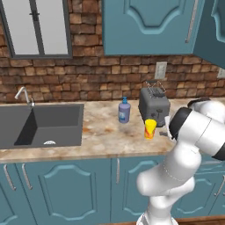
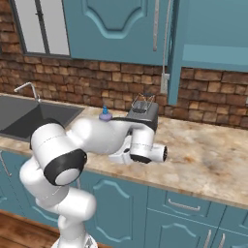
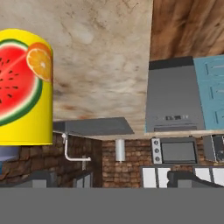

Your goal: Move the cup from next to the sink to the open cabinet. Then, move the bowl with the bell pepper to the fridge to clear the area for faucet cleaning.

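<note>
- Left base view: The cup (image 1: 150, 129) stands on the counter (image 1: 105, 132), just in front of the toaster (image 1: 154, 105) and near the blue soap bottle (image 1: 124, 110). The sink (image 1: 41, 125) is well off to the left, with the faucet (image 1: 24, 95) behind it. My white arm (image 1: 184, 154) bends up close beside the cup on its right. My claw is partly hidden behind my arm here.
- Right base view: My arm (image 2: 97, 138) reaches across the counter (image 2: 203, 155) in front of the toaster (image 2: 143, 112). The open cabinet (image 2: 213, 34) is up above on the right, with its shelf (image 2: 215, 52) bare. That is where the cup must go.
- Hand view: The cup (image 3: 24, 87) is big and very near, off to the left side, with a watermelon picture on it. This view is tipped over. My finger tips are too dark and low for me to see clearly, but my claw is wide open and holds nothing.
- I think I am on the first step, going for the cup. Next I need to line up so the cup sits between my fingers, then squeeze and lift it to the cabinet.
</note>
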Available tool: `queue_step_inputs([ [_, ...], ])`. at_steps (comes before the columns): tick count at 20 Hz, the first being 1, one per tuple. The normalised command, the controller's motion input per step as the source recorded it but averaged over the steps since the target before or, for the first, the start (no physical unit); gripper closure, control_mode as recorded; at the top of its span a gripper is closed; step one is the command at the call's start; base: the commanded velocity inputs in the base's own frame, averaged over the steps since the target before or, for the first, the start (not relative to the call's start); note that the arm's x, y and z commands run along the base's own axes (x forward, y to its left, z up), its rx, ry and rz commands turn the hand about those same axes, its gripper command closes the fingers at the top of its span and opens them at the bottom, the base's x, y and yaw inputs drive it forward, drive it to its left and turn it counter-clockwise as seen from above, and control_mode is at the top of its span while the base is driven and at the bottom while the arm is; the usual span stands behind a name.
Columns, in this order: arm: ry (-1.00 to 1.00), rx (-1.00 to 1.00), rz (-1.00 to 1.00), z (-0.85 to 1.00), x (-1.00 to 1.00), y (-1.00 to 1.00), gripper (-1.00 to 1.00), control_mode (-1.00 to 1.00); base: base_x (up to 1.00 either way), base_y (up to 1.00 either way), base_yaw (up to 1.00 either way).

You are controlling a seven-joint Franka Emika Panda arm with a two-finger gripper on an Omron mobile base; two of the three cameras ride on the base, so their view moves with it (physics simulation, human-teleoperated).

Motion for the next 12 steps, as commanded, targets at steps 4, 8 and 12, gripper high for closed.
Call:
queue_step_inputs([
  [4,0.01,0.0,-0.05,0.0,0.0,0.0,-1.0,-1.0,0.0,0.0,0.0],
  [8,0.0,0.01,-0.08,0.0,0.0,-0.25,-1.0,-1.0,0.0,0.0,0.0],
  [12,0.0,0.0,-0.02,0.0,0.0,-0.05,-1.0,-1.0,0.0,0.0,0.0],
])
